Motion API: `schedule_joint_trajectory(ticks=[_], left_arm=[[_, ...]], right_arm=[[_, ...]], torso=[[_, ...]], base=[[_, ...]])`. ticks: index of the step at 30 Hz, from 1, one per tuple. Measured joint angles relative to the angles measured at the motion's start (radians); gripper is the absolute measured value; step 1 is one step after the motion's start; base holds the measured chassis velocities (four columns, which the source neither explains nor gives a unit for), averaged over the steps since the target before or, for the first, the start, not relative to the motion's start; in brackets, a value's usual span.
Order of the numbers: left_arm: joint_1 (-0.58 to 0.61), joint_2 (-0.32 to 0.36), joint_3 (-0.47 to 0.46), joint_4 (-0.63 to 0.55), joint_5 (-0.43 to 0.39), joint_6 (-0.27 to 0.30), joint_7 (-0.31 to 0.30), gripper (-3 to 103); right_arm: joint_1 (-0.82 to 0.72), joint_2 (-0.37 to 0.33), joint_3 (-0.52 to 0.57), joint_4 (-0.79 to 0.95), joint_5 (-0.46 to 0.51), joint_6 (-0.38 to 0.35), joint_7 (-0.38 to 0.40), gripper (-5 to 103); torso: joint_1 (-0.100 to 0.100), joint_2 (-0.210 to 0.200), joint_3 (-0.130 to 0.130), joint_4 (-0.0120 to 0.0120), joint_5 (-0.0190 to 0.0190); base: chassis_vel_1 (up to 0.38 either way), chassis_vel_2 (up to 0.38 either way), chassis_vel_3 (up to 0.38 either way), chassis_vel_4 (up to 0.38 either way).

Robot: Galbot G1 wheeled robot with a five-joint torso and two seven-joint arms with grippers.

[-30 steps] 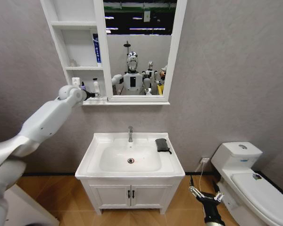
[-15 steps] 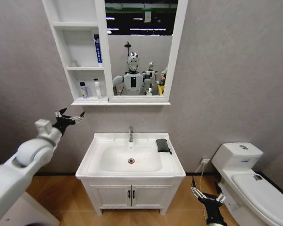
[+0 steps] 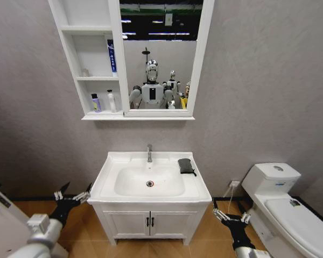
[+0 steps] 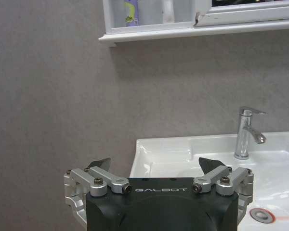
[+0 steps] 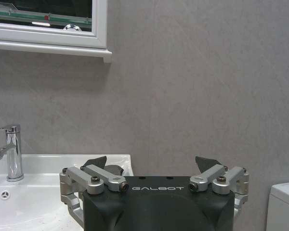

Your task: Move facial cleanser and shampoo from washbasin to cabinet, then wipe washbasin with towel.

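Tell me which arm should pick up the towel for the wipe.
Right, probably. The towel lies on the washbasin's right rim, and the right claw hangs open low beside that end. The left claw, also open, sits at the far left corner.

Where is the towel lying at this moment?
In the head view, the towel lies on the washbasin rim, on the robot's right, beside the tap.
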Motion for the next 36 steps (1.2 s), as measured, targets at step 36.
schedule_joint_trajectory(ticks=[36], left_arm=[[0.052,-0.097,0.042,-0.079,0.087,-0.012,0.007,100]], right_arm=[[1.017,-0.408,-0.385,-0.542,0.551,-0.433,0.032,100]], torso=[[0.0,0.0,0.0,0.0002,-0.0003]], base=[[0.0,0.0,0.0,0.0]])
